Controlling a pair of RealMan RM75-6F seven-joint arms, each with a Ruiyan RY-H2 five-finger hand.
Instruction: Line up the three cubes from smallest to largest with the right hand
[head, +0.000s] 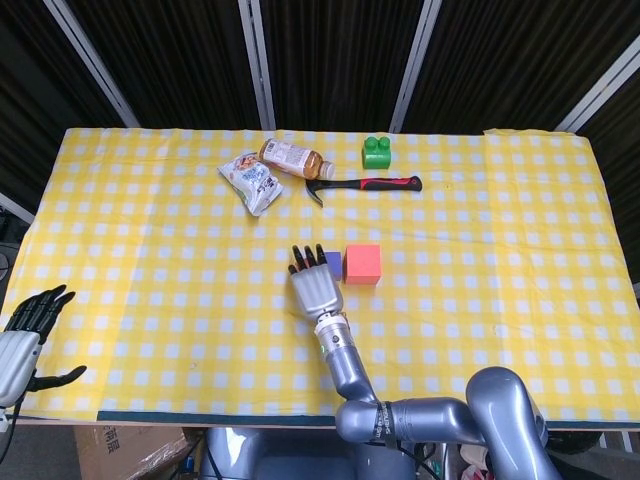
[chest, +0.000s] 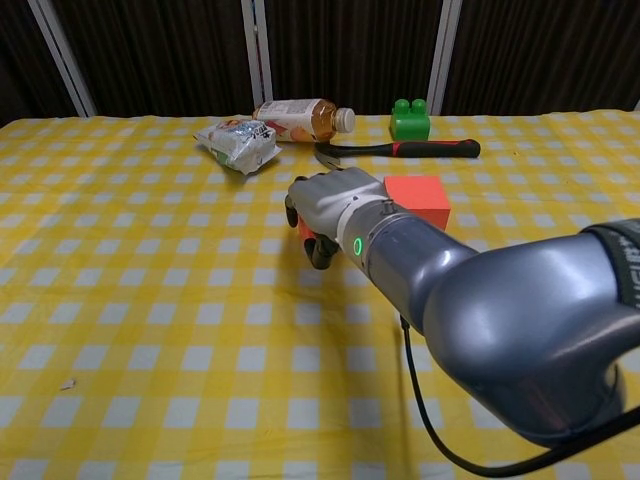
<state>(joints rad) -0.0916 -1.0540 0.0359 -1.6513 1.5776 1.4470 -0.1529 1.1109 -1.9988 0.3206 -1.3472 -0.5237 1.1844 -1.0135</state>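
A bottle (head: 292, 158) of brown drink lies on its side well beyond the right hand (head: 314, 285), its white cap pointing toward a hammer (head: 366, 185) with a red and black handle; a crinkled snack bag (head: 251, 183) lies just left of the bottle and a green toy brick (head: 376, 152) sits beyond the hammer's handle. What the bag holds cannot be told. The right hand rests low over the middle of the table (head: 520, 250), palm down, fingers stretched forward and slightly apart in the head view. Its fingertips reach a small blue cube (head: 333, 263), which is partly hidden by them, and in the chest view the thumb curls under with something red showing beside it, so whether the hand grips a cube or merely touches one cannot be told. The large red cube (head: 362, 264) stands just to the right of the fingertips, beside the blue one. The left hand (head: 28, 335) hangs off the near left corner of the table, fingers spread and holding nothing. The table wears a yellow and white checked cloth, and dark curtains with pale metal posts stand behind it.
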